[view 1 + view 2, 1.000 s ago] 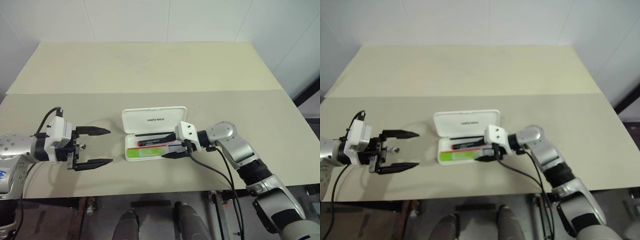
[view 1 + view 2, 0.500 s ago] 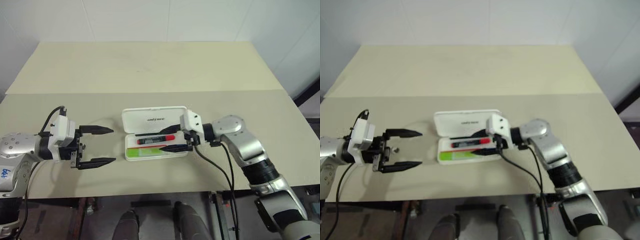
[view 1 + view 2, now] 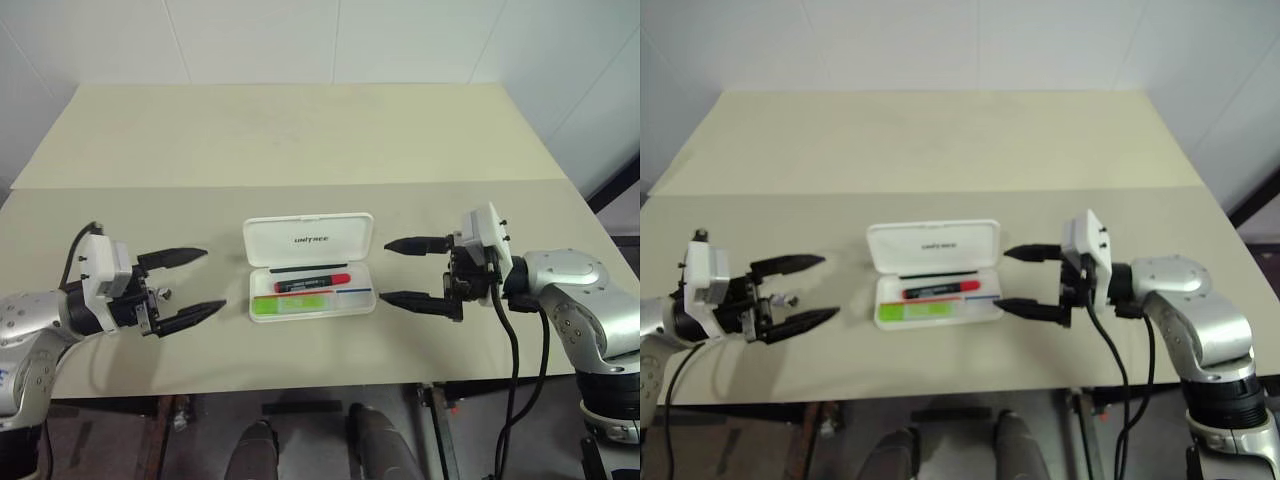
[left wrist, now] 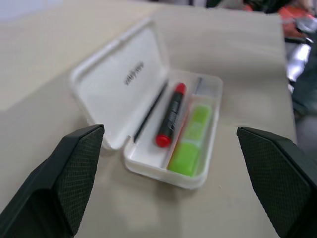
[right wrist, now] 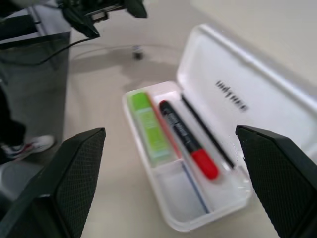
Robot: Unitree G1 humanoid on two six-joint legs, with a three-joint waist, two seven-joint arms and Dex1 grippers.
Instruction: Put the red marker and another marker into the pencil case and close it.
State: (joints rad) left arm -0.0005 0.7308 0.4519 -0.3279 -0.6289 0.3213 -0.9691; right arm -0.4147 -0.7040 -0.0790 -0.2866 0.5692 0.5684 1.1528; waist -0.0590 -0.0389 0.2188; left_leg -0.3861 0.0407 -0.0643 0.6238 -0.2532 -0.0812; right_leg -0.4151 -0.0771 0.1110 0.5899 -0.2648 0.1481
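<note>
The white pencil case (image 3: 309, 240) lies open in the middle of the table, lid raised toward the back. Inside it, the red marker (image 3: 312, 283) lies lengthwise, and the lime-green marker (image 3: 290, 303) lies in front of it. Both also show in the left wrist view, red marker (image 4: 170, 114) and green marker (image 4: 191, 141). My left gripper (image 3: 190, 287) hangs open to the left of the case, empty. My right gripper (image 3: 405, 272) stands open to the right of the case, empty and apart from it. The left gripper (image 5: 101, 11) also appears in the right wrist view.
The beige table (image 3: 300, 140) stretches far behind the case with a seam across its middle. Its front edge (image 3: 320, 375) runs just below the case and both grippers. A white wall stands behind.
My right gripper has let go inside the case, opened wide and pulled back to the right and up. The red marker now lies in the case. The left gripper turned slightly.
</note>
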